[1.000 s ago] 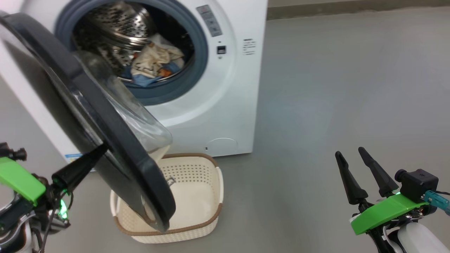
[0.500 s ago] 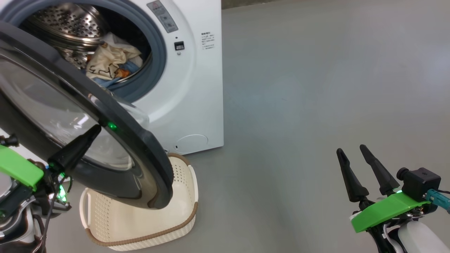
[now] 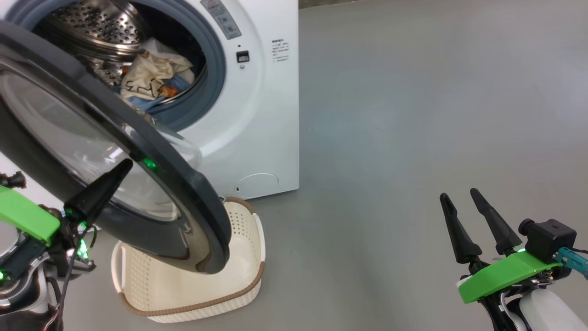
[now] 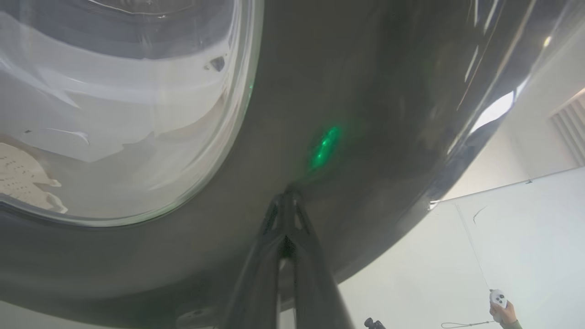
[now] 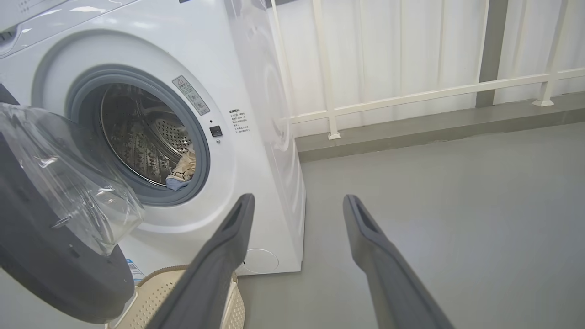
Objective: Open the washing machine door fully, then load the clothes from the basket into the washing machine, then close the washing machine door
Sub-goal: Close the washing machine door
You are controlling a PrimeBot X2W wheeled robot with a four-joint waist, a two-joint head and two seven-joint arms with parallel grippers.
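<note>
The white washing machine (image 3: 268,119) stands at the upper left with its steel drum exposed. The clothes (image 3: 147,78), cream and light blue, lie inside the drum. The glossy black washing machine door (image 3: 193,197) hangs partly swung over the cream basket (image 3: 245,257), whose visible part holds nothing. My left gripper (image 3: 125,165) is shut, and its tip (image 4: 285,198) presses on the door's black outer face beside the glass window (image 4: 114,114). My right gripper (image 3: 458,194) stands open over bare floor, far to the right. The right wrist view shows that gripper (image 5: 298,197), the door (image 5: 55,256) and the clothes (image 5: 183,171).
Grey floor (image 3: 413,115) stretches to the right of the machine. A white railing (image 5: 411,93) and pale wall panels run behind it. A person's hand holding a small white controller (image 4: 500,304) shows low in the left wrist view.
The head view has shifted. The door has swung round so that more of its outer face shows, with my shut left gripper against it. The right gripper holds its place.
</note>
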